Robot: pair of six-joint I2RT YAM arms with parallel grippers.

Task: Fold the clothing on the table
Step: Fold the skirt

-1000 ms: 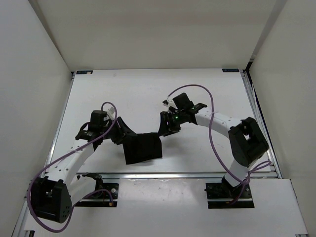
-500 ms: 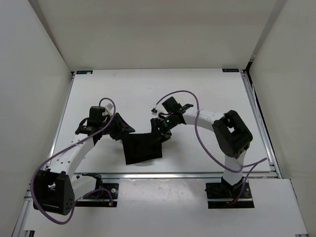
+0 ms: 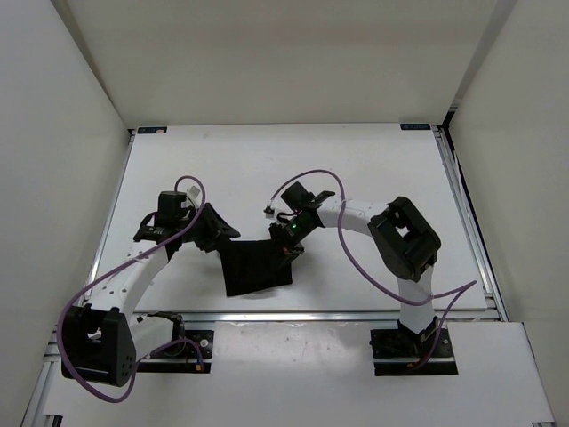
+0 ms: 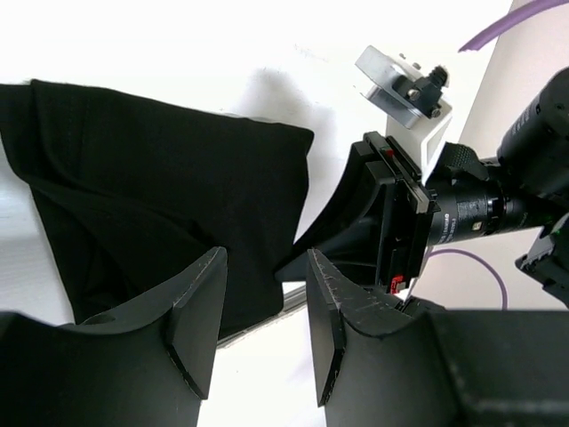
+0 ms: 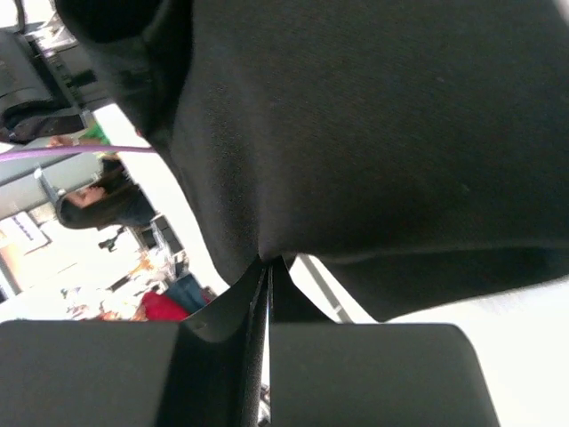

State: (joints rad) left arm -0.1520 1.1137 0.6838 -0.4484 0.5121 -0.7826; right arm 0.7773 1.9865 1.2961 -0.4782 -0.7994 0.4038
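Low at centre frame, the clothing (image 3: 258, 267) is lying on the table (image 3: 267, 169); my right gripper (image 3: 289, 242) is clamping it near its lower-right corner, my left gripper (image 3: 213, 236) is hovering, jaws apart, at its upper-left corner.

The left arm (image 3: 133, 276) curves in from the near left of the table (image 3: 267, 160). The left gripper (image 3: 216, 233) points right, jaws parted (fingertips apart in its wrist view). The right arm (image 3: 356, 213) doubles back leftward. The right gripper (image 3: 289, 246) is pinched closed on the clothing (image 3: 258, 267) close to its near right corner.
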